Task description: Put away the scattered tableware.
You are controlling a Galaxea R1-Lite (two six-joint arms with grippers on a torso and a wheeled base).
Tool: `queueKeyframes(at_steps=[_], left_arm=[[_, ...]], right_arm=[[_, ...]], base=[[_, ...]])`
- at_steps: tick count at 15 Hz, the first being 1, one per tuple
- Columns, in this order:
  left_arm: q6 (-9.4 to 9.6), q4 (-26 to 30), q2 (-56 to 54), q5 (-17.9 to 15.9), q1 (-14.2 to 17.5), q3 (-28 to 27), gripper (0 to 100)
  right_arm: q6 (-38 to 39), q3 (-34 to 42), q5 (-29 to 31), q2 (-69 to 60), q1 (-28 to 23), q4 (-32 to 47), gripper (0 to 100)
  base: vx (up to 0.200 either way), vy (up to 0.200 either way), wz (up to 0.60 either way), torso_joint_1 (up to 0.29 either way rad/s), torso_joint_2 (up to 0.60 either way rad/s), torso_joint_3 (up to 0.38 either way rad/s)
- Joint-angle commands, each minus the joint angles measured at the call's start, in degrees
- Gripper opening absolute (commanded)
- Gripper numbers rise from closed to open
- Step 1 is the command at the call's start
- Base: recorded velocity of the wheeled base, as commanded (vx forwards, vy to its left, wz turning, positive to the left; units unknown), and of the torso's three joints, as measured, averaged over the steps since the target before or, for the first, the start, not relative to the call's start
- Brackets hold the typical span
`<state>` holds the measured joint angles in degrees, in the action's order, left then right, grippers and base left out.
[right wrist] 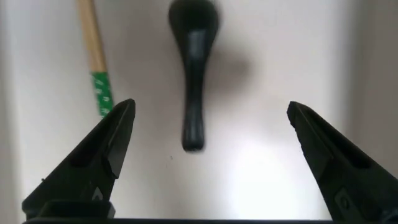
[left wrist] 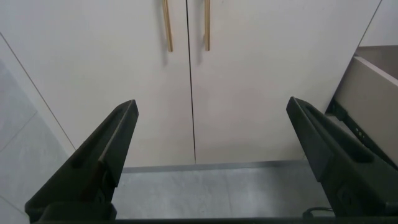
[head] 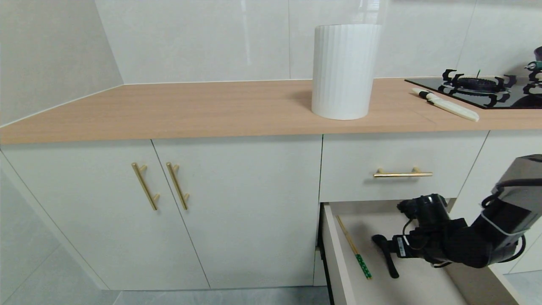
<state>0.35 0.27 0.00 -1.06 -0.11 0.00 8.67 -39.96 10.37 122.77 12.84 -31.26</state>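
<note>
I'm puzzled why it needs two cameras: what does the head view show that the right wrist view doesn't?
Head view's extras: the countertop, a white ribbed container, a knife and the stove. Right wrist view's extra: a close-up of the right gripper's fingers spread wide apart. Shared: the black spoon and the chopsticks lying in the open drawer.

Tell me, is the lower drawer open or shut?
Open: the lower drawer is pulled out, with chopsticks and a black spoon lying on its floor.

We see soft, even, bright light. Glare streaks the wall tiles (head: 245, 38), and the white canister (head: 345, 72) shadows the countertop (head: 190, 110) faintly.
</note>
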Motion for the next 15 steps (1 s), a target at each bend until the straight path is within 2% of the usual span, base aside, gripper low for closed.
queueKeyframes(at_steps=[1, 3, 7, 10, 15], left_arm=[[0.09, 0.0, 0.0, 0.0, 0.0, 0.0, 100], [0.0, 0.0, 0.0, 0.0, 0.0, 0.0, 100], [0.35, 0.0, 0.0, 0.0, 0.0, 0.0, 100], [0.09, 0.0, 0.0, 0.0, 0.0, 0.0, 100], [0.0, 0.0, 0.0, 0.0, 0.0, 0.0, 100]], right_arm=[[-0.1, 5.7, -0.4, -13.7, -0.4, 0.3, 100], [-0.1, 7.4, -1.8, -18.9, -0.4, 1.5, 100], [1.4, 8.0, -7.2, -32.3, -0.4, 17.2, 100], [1.4, 9.4, -7.4, -36.5, -0.1, 21.5, 100], [1.1, 10.3, -7.6, -40.2, 1.4, 25.3, 100]], base=[[0.0, 0.0, 0.0, 0.0, 0.0, 0.0], [0.0, 0.0, 0.0, 0.0, 0.0, 0.0], [0.0, 0.0, 0.0, 0.0, 0.0, 0.0], [0.0, 0.0, 0.0, 0.0, 0.0, 0.0], [-0.2, 0.0, 0.0, 0.004, 0.0, 0.004]])
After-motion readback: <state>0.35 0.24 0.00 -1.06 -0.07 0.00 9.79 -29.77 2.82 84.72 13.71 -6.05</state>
